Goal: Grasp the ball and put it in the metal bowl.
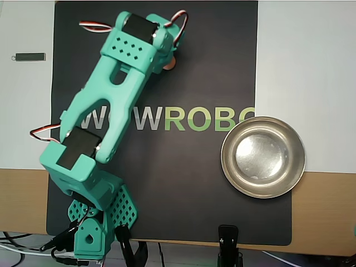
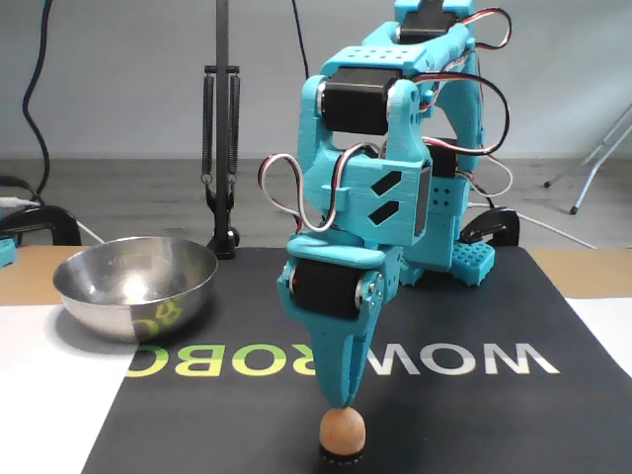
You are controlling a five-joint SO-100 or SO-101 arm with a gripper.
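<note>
Hovering nose-down: teal pincer [image 2: 339, 400], tip sitting right atop the ball [image 2: 342, 431]; fingers are reading as one closed wedge in fixed view, and it is gripping nothing. True opening can't be told w/ certainty, since only one edge-on angle is showing.

Ball: pale orange-tan, resting on a small dark ring directly below the pincer, on the black mat [image 2: 474, 415]. In overhead view only a sliver is peeking out [image 1: 172, 65] beside the wrist.

Metal bowl [image 2: 135, 284]: standing empty, well apart from the pincer, off to the left in fixed view; in overhead view [image 1: 263, 157] lying lower right, straddling mat edge and desk [image 1: 322, 211].

Step in hand, judged: grasping. Doing it well likely means lifting slightly, opening fingers wide, straddling the ball at mid-height, then closing gently, as the sphere is apt to be rolling off its ring.
</note>
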